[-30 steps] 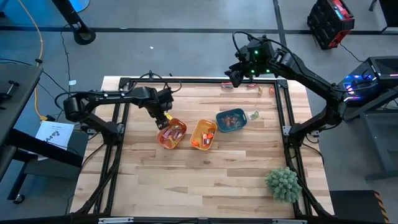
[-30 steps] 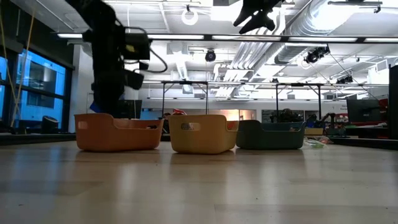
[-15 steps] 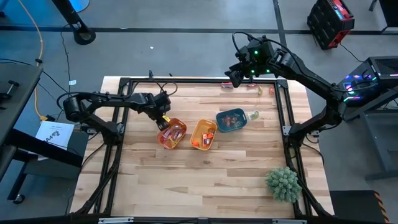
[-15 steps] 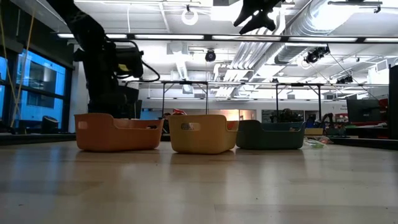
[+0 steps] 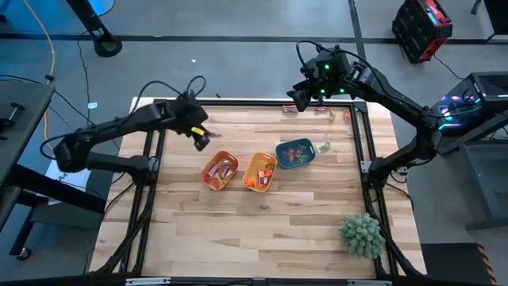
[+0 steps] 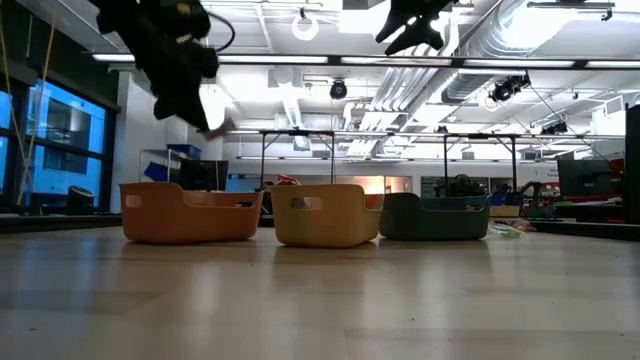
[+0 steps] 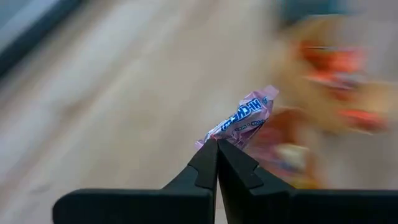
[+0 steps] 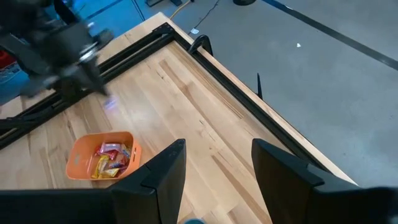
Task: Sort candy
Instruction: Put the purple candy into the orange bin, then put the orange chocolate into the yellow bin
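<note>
Candy piece (image 7: 244,116) in pink wrapper hangs from left gripper (image 7: 217,144), fingers pinched fully together on wrapper end; gripper raised above table (image 5: 238,214), just far-left of orange bin (image 5: 220,171). Judgement: lifted clear so piece can travel to its proper bin. Orange bin holds pink and yellow candy; yellow-orange bin (image 5: 259,172) in middle holds few pieces; blue bin (image 5: 295,153) right of it. Loose candy (image 5: 321,111) lies at far edge, near right side. Right gripper (image 8: 214,167) waits high above that far edge, fingers partly open, holding nothing.

Pink candy (image 7: 244,116), blue lettering; orange bin (image 5: 220,171); yellow-orange bin (image 5: 259,172); blue bin (image 5: 295,153); green plant (image 5: 361,234).
</note>
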You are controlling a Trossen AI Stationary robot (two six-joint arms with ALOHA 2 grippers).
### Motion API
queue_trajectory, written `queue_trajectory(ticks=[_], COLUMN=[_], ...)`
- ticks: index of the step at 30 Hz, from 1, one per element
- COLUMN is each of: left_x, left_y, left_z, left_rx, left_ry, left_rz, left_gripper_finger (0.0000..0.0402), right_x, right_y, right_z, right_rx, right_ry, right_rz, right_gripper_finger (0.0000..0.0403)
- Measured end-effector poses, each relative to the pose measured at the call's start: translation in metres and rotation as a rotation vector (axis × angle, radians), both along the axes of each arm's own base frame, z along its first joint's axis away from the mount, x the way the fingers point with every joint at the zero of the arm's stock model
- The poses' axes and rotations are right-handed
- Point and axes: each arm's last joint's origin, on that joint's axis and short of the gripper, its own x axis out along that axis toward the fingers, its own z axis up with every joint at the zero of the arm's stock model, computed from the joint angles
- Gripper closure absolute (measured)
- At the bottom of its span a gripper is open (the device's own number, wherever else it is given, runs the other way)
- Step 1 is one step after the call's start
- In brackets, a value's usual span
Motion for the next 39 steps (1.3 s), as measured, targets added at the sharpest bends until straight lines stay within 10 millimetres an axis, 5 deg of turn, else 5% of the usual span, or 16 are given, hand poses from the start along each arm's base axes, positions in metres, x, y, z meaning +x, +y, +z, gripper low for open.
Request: queue_trajectory(ticks=[9,14,24,31,39], left_x=[0.031,0.052,0.057,0.057,0.066], left_y=[-0.068,-0.086,-0.070,-0.044,-0.010], left_z=[-0.017,-0.039,-0.038,-0.006,0.044], left_rx=[-0.225,-0.132,-0.052,0.023,0.117], left_ry=[0.007,0.112,0.165,0.070,-0.183], left_rz=[-0.237,-0.176,-0.041,0.024,0.141], left_gripper_finger=[0.0401,0.0389,0.0289,0.0235,0.0216], right_x=[0.000,0.000,-0.005,-0.007,0.019], right_y=[0.000,0.000,0.000,-0.006,-0.074], right_z=[0.000,0.000,-0.005,-0.019,-0.078], right_rx=[-0.008,-0.005,-0.029,-0.002,0.067], right_ry=[-0.002,0.004,0.095,0.222,0.363], right_rz=[0.004,0.004,-0.049,-0.096,-0.178], right_gripper_finger=[0.0224,0.0224,0.0224,0.0224,0.0224])
